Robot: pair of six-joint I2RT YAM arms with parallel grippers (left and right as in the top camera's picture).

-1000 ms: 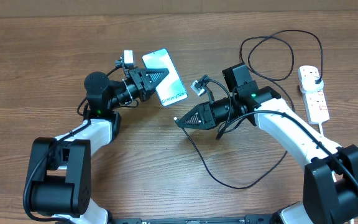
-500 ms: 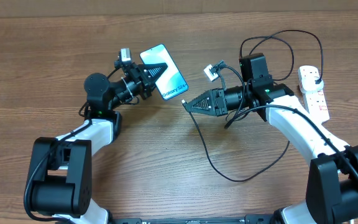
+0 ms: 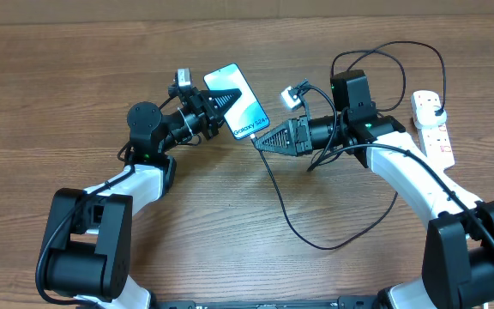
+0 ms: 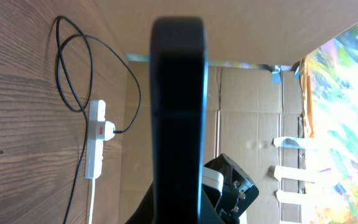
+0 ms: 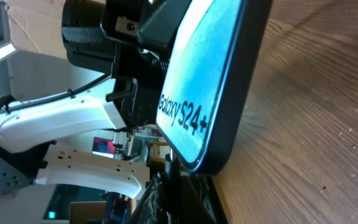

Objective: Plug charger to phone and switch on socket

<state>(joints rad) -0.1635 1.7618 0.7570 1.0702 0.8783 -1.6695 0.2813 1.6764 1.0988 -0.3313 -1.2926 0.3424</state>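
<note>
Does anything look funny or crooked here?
The phone isn't lying flat: the left tool holds it tilted up off the table. The charger cable sprawls in loose loops. Nothing looks broken or spilled.

Overhead: fixed, straight down at mid range, whole desk (image 3: 75, 69) and both arms in frame, bases at the bottom edge. Left wrist: rolled sideways so the desk runs up the left side, lens right behind the phone (image 4: 178, 112) seen edge-on, facing across to the socket (image 4: 96, 140) and cardboard boxes (image 4: 247, 124). Right wrist: also rolled, desk at right, very near the phone's screen, facing the left arm (image 5: 61, 118); all three share the phone, overhead and left wrist share the socket.
</note>
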